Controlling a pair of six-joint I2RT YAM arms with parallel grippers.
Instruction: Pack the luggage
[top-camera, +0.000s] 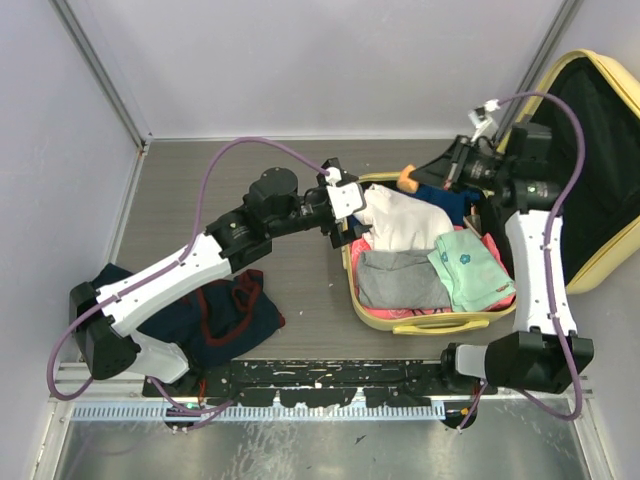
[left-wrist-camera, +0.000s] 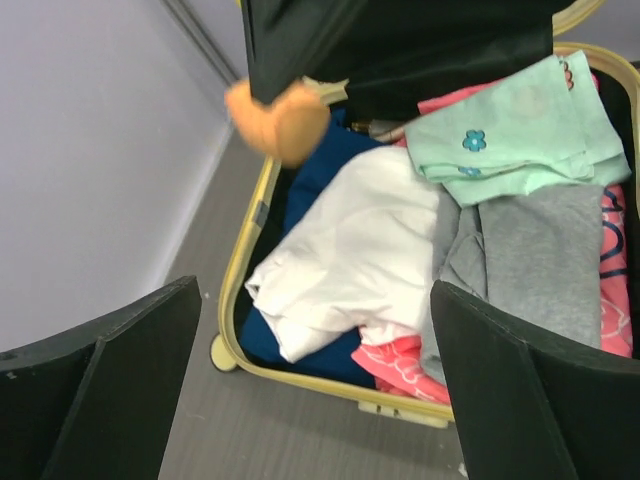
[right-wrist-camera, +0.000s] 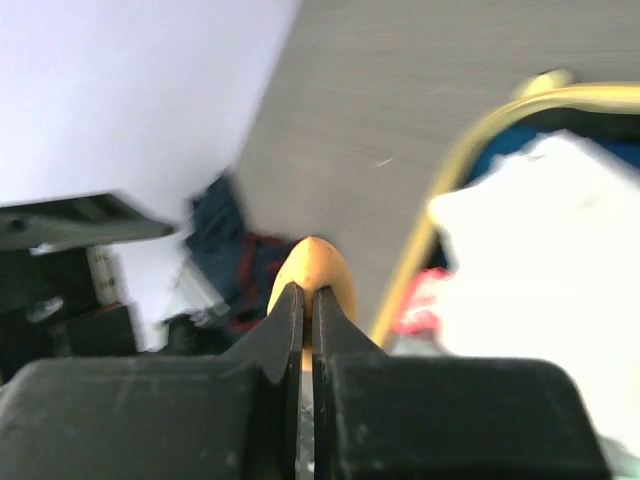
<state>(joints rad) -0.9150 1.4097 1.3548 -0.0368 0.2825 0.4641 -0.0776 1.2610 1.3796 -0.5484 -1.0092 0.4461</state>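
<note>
The luggage (top-camera: 430, 322) lies open at the right of the table, pale yellow, its black-lined lid (top-camera: 600, 150) leaning back to the right. Inside lie a white garment (top-camera: 400, 220), a grey one (top-camera: 400, 278), a mint green one (top-camera: 468, 268), pink cloth and navy cloth. My left gripper (top-camera: 342, 228) hangs open over the case's left rim (left-wrist-camera: 240, 270), above the white garment (left-wrist-camera: 350, 250), with nothing between its fingers. My right gripper (top-camera: 418, 176) is shut on a small orange item (top-camera: 407, 179) above the case's far edge. The orange item (right-wrist-camera: 315, 270) pokes out past the closed fingertips.
A crumpled navy garment with red trim (top-camera: 235, 310) lies on the table at the near left, by the left arm's base. White walls stand at the back and left. The raised lid stands close behind the right arm.
</note>
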